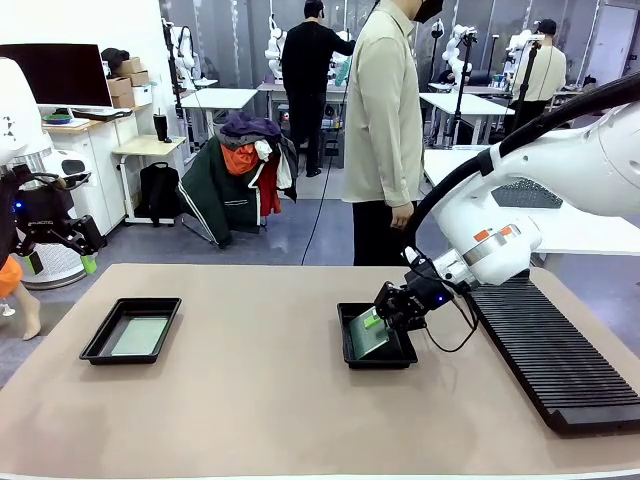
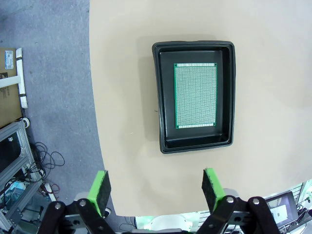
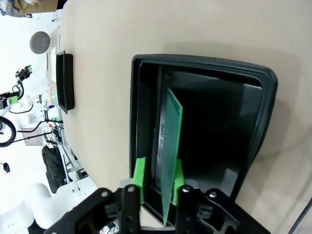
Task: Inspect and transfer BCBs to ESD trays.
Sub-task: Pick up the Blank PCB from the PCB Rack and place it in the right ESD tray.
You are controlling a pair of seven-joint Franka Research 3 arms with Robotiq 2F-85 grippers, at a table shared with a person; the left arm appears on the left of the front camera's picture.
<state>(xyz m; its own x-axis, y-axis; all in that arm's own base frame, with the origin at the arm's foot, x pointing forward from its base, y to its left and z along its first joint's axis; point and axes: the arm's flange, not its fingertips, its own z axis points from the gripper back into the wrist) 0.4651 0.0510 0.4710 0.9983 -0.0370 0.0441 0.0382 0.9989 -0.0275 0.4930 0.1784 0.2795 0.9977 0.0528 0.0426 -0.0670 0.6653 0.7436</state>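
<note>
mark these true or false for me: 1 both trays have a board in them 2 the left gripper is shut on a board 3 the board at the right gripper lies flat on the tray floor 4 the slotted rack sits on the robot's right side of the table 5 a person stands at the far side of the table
1. True: the left tray holds a flat board, and the right tray has a second board in it.
2. False: the left gripper is open and empty, above the left tray.
3. False: it stands tilted on edge, between the right gripper pads.
4. True: the black rack lies right of the right tray.
5. True: the person stands there.
</note>
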